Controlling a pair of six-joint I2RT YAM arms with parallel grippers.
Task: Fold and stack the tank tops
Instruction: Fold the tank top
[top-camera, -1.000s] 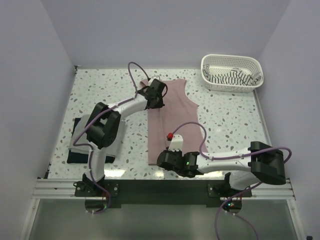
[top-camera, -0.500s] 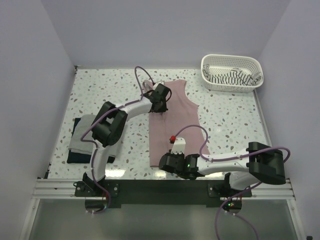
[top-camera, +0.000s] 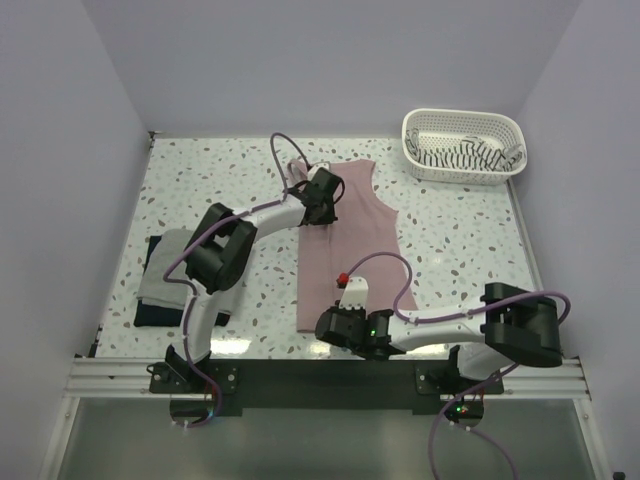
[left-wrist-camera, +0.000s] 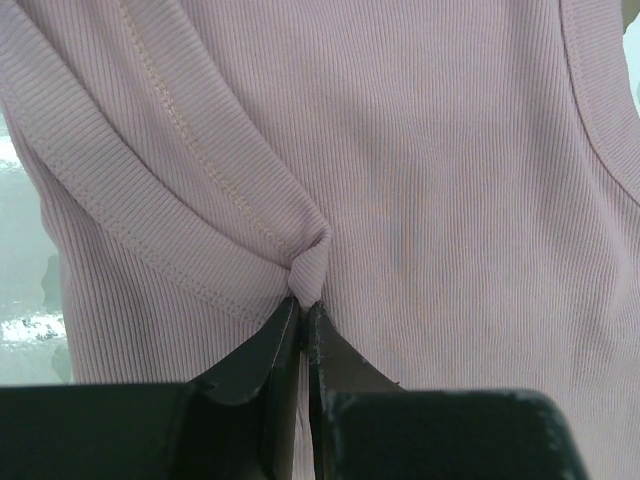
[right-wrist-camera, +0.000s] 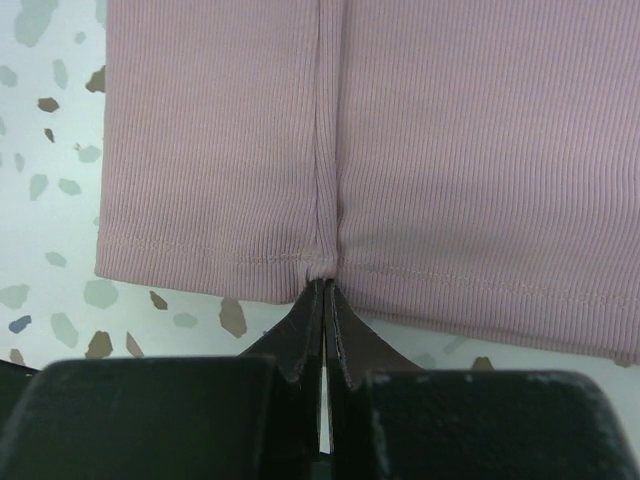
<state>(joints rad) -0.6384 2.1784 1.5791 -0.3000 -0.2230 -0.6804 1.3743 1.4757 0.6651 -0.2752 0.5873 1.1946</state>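
As the pink tank top (top-camera: 350, 240) lies flat, we log left fingers (left-wrist-camera: 258, 358) pinching its underarm; right fingers (right-wrist-camera: 302, 338), its hem.

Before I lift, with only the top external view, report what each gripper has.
Observer: Left gripper is shut, pinching a small pucker of the pink tank top beside a stitched edge band.
Operator: Now the right.
Observer: Right gripper is shut on the bottom hem, where a lengthwise crease meets it.
Operator: Check the hem for bunching.
Observer: It lies flat on the table either side of the pinch.
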